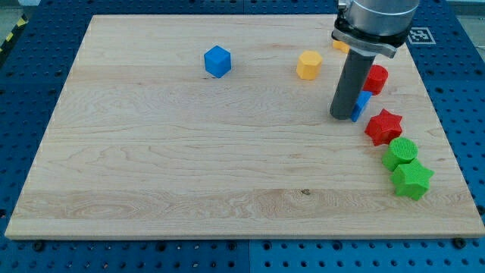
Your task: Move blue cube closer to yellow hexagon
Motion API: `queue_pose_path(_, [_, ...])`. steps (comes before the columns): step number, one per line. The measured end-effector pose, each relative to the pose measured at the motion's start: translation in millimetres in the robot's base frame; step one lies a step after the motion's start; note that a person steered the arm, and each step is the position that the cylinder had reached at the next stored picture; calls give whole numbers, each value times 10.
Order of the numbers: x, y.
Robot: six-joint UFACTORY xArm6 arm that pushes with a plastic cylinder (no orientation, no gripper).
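Note:
The blue cube (217, 61) sits on the wooden board (189, 167) in the upper left-middle. The yellow hexagon (308, 65) lies to its right, with a clear gap between them. My rod comes down from the view's top right, and my tip (342, 117) rests on the board to the lower right of the yellow hexagon, far to the right of the blue cube. It touches neither of them.
A small blue block (362, 105) is partly hidden right behind my rod. A red cylinder (376, 79), a red star (383, 126), a green cylinder (400, 152) and a green star (412, 180) line the right edge. A yellow block (339, 45) peeks out at the top.

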State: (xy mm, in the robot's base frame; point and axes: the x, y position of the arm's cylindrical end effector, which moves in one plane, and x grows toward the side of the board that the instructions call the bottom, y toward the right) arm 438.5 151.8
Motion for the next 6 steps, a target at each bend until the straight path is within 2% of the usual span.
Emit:
queue_pose_path(2, [-2,337])
queue_pose_path(3, [-2,239])
queue_pose_path(4, [-4,-279])
queue_pose_path(6, [-347,-2028])
